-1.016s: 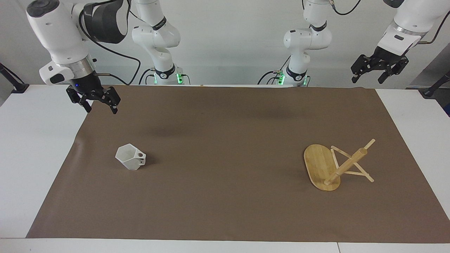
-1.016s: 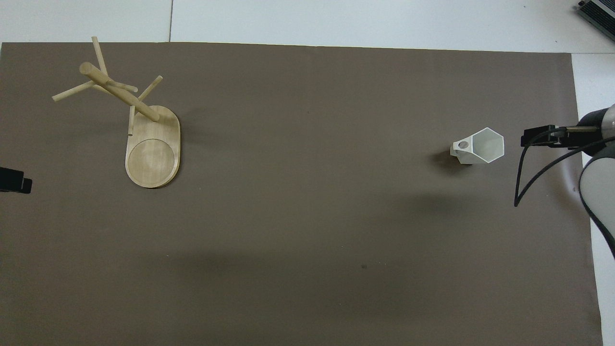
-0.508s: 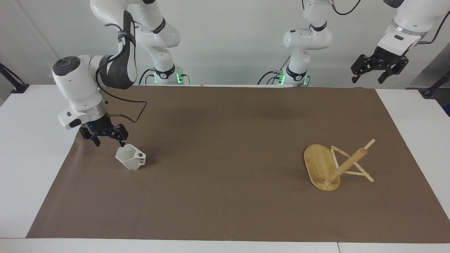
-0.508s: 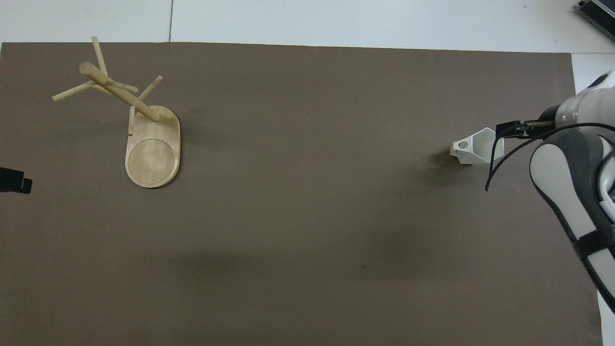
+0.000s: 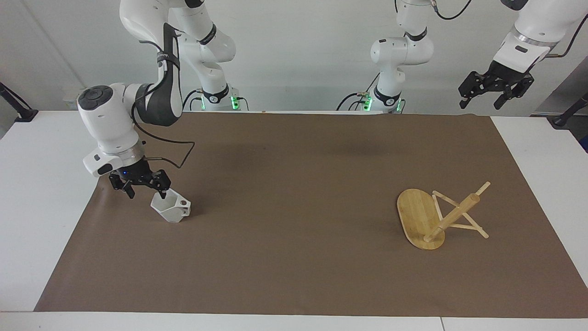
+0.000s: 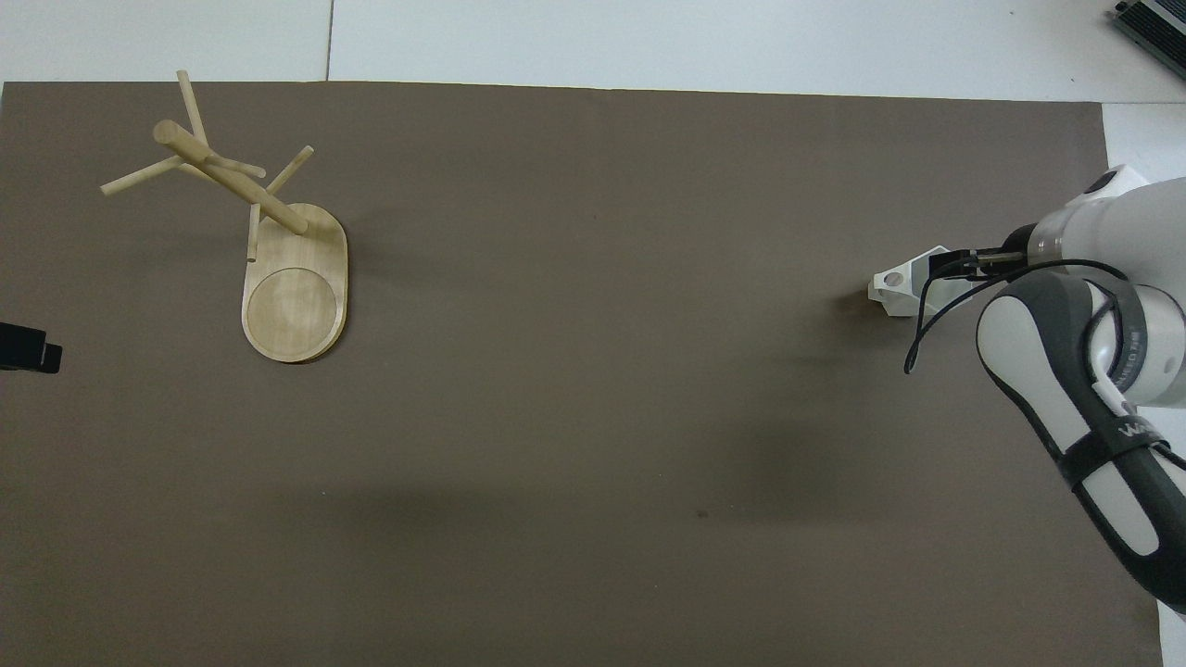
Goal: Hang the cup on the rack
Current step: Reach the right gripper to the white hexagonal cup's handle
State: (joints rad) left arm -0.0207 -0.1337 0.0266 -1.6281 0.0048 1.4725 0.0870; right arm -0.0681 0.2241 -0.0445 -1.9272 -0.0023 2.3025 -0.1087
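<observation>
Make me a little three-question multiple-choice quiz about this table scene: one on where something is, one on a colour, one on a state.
1. Where is the right gripper?
A. At the cup's rim
B. Over the rack
C. Up by the wall

2. What colour is the cup?
A. Red
B. White
C. Green

3. How does the rack stand?
A. Upright on its base
B. Hanging from a gripper
C. Tipped over, post slanting

Answers:
1. A, its fingers spread around the rim on the side away from the handle.
2. B, plain white against the brown mat.
3. A, its base lies flat on the mat and its pegs are up in the air.
</observation>
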